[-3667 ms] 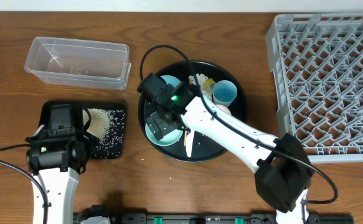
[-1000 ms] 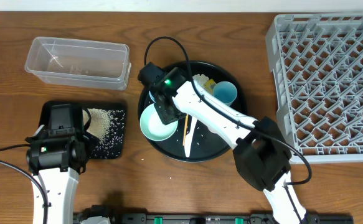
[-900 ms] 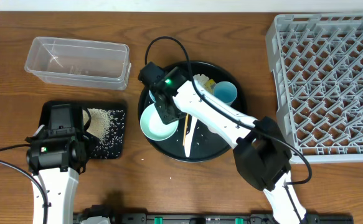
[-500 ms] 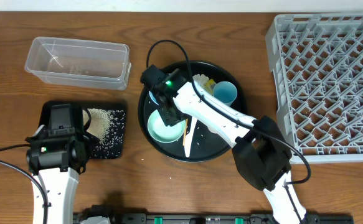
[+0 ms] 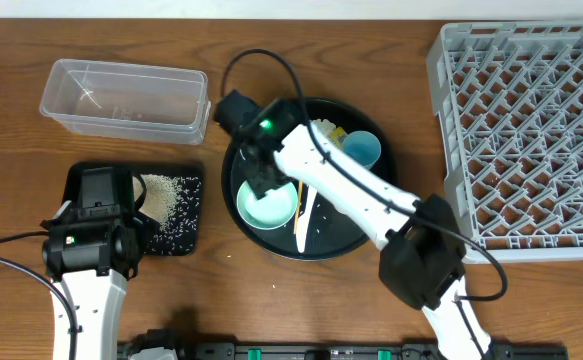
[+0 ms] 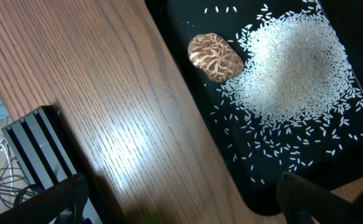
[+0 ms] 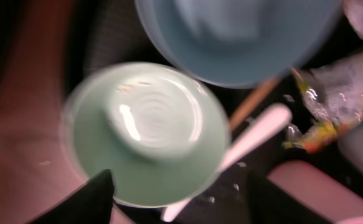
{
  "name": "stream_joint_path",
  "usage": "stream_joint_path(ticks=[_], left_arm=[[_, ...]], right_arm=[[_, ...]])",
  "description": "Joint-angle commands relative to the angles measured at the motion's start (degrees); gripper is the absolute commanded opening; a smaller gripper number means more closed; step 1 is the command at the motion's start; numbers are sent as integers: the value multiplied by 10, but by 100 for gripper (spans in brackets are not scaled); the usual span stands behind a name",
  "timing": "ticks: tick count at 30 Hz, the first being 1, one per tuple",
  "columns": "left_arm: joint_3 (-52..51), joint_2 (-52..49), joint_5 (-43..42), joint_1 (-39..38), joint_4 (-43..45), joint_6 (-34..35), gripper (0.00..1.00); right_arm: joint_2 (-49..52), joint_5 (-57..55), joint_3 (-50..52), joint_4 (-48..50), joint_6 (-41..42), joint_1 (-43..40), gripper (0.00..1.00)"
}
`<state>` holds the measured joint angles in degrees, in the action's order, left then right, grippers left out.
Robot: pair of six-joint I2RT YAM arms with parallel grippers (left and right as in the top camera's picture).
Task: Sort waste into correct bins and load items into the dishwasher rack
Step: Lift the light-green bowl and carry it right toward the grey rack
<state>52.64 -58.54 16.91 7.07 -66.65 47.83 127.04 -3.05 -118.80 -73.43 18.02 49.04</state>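
The mint-white bowl point(image 5: 266, 206) point(image 7: 147, 134) sits upright in the round black tray point(image 5: 371, 215). My right gripper point(image 5: 262, 180) point(image 7: 181, 205) hovers just above its rim, open and holding nothing. In the right wrist view, beside the bowl are the light-blue bowl point(image 7: 237, 37), white spoon point(image 7: 256, 134), chopstick point(image 7: 254, 101) and wrapper point(image 7: 321, 134). The blue cup point(image 5: 361, 150) stands at the tray's back. My left gripper point(image 5: 98, 190) point(image 6: 181, 211) is open over the left edge of the black rectangular tray point(image 5: 183, 238), which holds rice point(image 6: 293, 74) and a brown lump point(image 6: 215, 57).
The clear tub point(image 5: 126, 97) stands at the back left. The grey dishwasher rack point(image 5: 531, 130) fills the right side. A crumpled tissue point(image 5: 320, 127) lies at the back of the round tray. The right arm's cable loops above that tray.
The right gripper went from shut on the mint-white bowl to open. The bowl has settled further inside the round tray. The left arm has not moved.
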Motion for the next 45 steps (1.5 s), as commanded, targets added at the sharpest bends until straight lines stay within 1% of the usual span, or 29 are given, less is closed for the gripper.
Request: stream_joint_path(ticks=[1,7,12,17,20,23,26,28,30,34,36,45], left_arm=[[8,2,12,3,-2,3,98],[8,2,12,2,-2,3,98],[8,2,12,3,-2,3,98],[8,2,12,3,-2,3,98],[8,2,12,3,-2,3,98],[8,2,12,3,-2,3,98],[8,2,12,3,-2,3,98],[8,2,12,3,-2,3,98],[8,2,12,3,-2,3,98],[8,2,12,3,-2,3,98],[8,2,12,3,-2,3,98],[8,2,12,3,-2,3,98]], right_arm=[[1,20,-3,10,-25,39,69],[17,12,37,53,-24,62,69],[47,17,43,64,-22,66,59],[71,18,43,70,-23,69,55],[80,18,43,76,-24,77,54],[81,18,43,82,-24,82,47],[81,18,43,87,-24,81,33],[81,18,43,87,-24,79,21],[81,16,43,88,-24,79,12],[81,13,43,87,-24,78,6],[80,14,41,86,-24,76,1],[51,26,18,71,-25,49,1]])
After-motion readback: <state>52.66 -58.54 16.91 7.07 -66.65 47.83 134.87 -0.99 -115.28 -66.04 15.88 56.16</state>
